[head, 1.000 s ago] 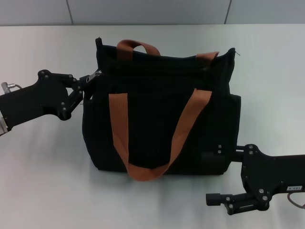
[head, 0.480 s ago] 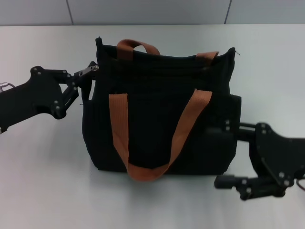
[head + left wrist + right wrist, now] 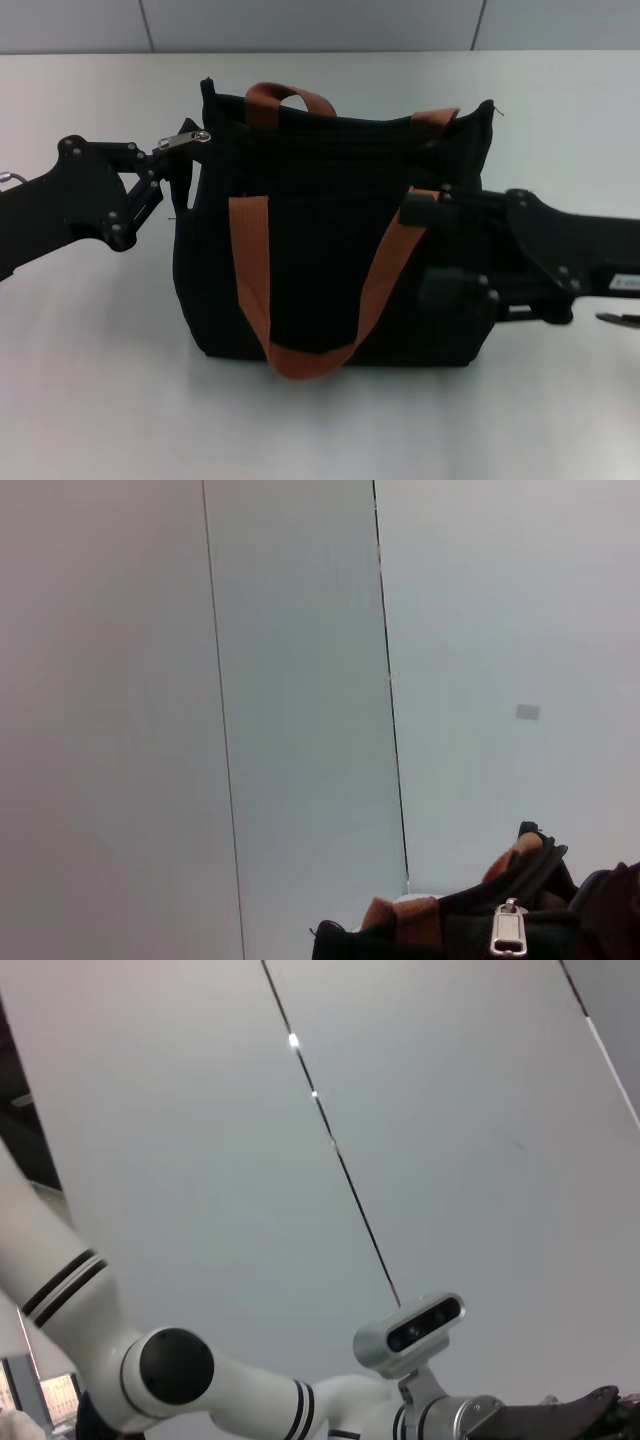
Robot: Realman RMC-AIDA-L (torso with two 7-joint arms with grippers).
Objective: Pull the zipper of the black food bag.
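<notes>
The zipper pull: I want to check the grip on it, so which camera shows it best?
The head view: the zipper pull shows at the bag's left top corner, right at the left gripper. The left wrist view shows the pull close up, but no fingers. The right wrist view shows none of it.

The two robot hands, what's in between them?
The black food bag sits between them in the head view: the left gripper holds the zipper at one end, and the right gripper is moving up, open, by the other side.
</notes>
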